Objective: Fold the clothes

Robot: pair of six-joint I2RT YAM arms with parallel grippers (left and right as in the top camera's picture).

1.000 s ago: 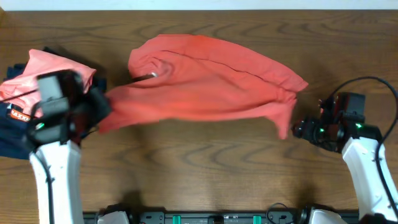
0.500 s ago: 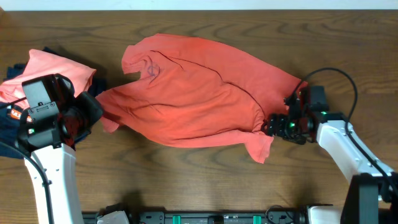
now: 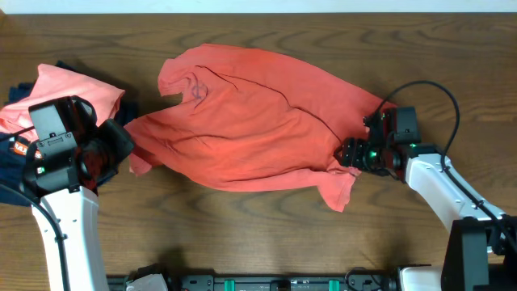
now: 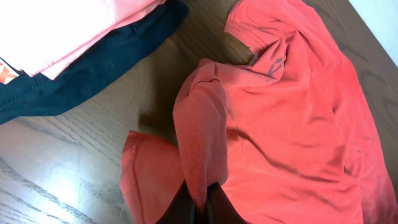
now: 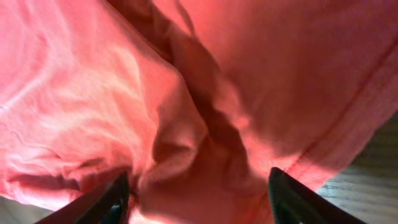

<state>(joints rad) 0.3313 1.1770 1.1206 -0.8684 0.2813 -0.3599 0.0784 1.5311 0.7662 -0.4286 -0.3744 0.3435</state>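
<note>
The coral-red t-shirt (image 3: pixel 258 113) is lying crumpled and unfolded across the middle of the wooden counter (image 3: pixel 258 230), with one sleeve trailing toward the near edge on the right. The left gripper (image 4: pixel 202 198) is pinching a raised ridge of the shirt's fabric at its left edge, its jaws closed tight on the cloth. The right gripper (image 5: pixel 199 188) is pressing into the shirt's right edge. Its jaws are standing wide apart with bunched fabric lying between them, not clamped.

No chest lettering is showing on the shirt. Only faint dark marks are showing through the cloth near the collar (image 4: pixel 273 65), and they are too blurred to read.

At the counter's far left, a paler salmon-pink folded garment (image 3: pixel 73 85) is resting on a navy garment (image 4: pixel 93 68). A scrap of orange-and-white print (image 4: pixel 6 71) is peeking out on the navy cloth, too small to make out any words.
</note>
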